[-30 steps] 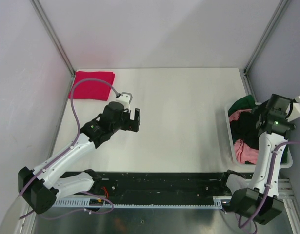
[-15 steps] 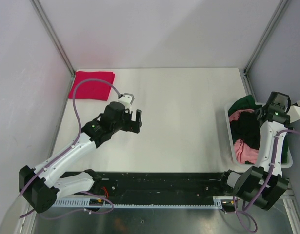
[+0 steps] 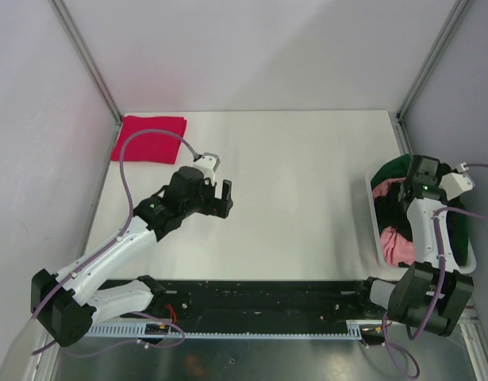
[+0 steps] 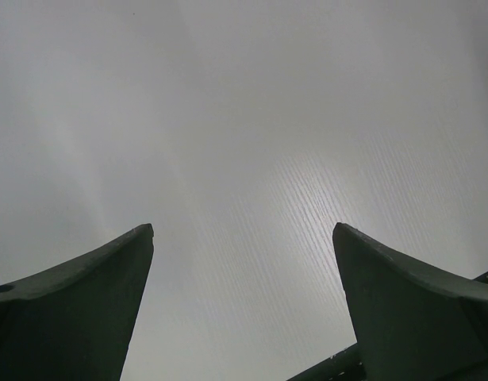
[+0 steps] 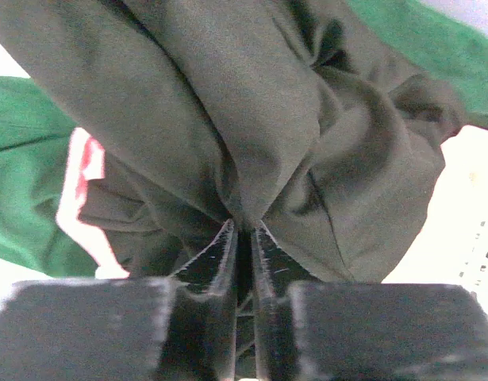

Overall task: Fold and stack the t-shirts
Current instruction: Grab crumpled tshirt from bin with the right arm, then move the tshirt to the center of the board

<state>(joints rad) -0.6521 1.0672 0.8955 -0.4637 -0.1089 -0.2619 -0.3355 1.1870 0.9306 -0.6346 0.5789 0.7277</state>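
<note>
Where the basket [image 3: 371, 218] sits at the right edge of the bench [image 3: 307, 159], the right pincer [image 5: 244, 232] is closed tight on a bunched fold of the black t-shirt [image 5: 259, 119], which lies directly ahead of its tips. The left pincer [image 4: 244, 262], wide open and empty, hovers left of centre. The folded red t-shirt [image 3: 150, 139] lies at the far left corner, nearer that arm.

Table [image 3: 307, 175]: red t-shirt [image 3: 149, 139], white basket [image 3: 373, 218]

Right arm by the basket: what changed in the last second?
The right claw came down over the white basket and is now shut on the black t-shirt. The left claw, open, and the folded crimson t-shirt hardly moved.
</note>
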